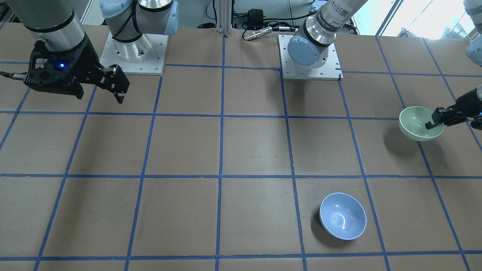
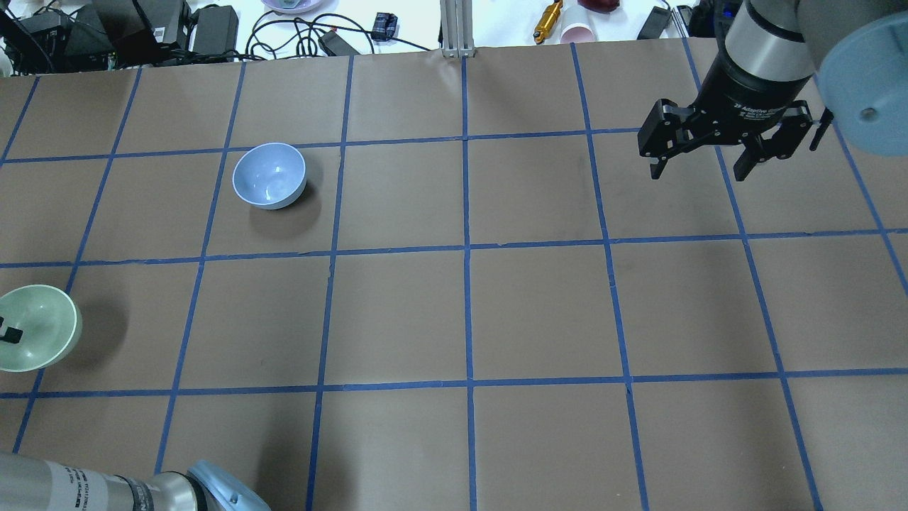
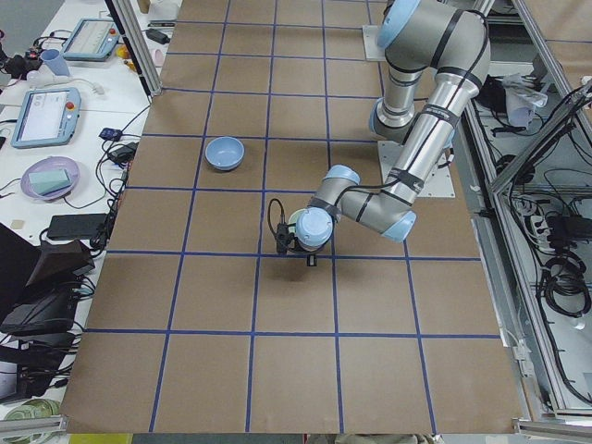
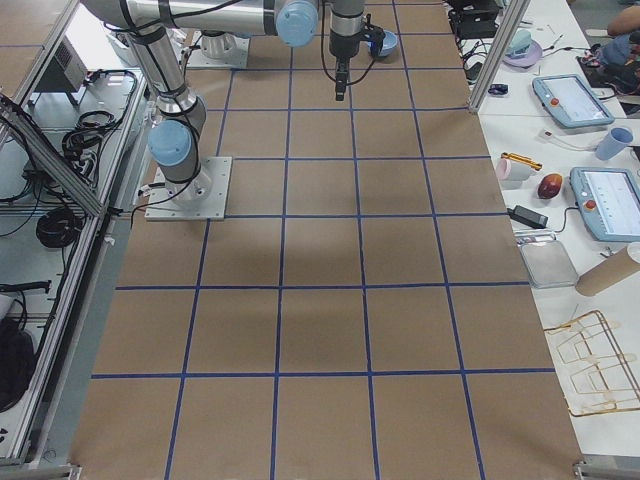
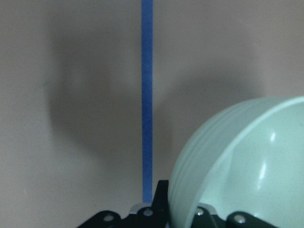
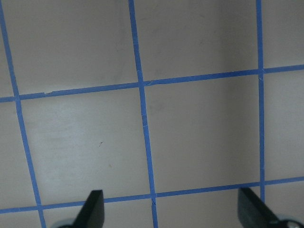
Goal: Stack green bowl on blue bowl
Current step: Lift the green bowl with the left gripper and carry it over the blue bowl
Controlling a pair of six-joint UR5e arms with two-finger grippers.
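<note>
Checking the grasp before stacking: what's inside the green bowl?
Only one finger of the left gripper, hooked over the rim of the green bowl; the rest of the inside looks bare. The patch of wall beneath that finger is covered.

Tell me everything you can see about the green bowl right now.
The green bowl is small, round, pale mint, glossy like plastic, plain and empty, with faint rings on its outer wall. The left gripper pinches its rim, one finger inside. It seems lifted off the table, since its shadow falls to one side. It hangs near the table's end on the robot's left, well apart from the blue bowl.
</note>
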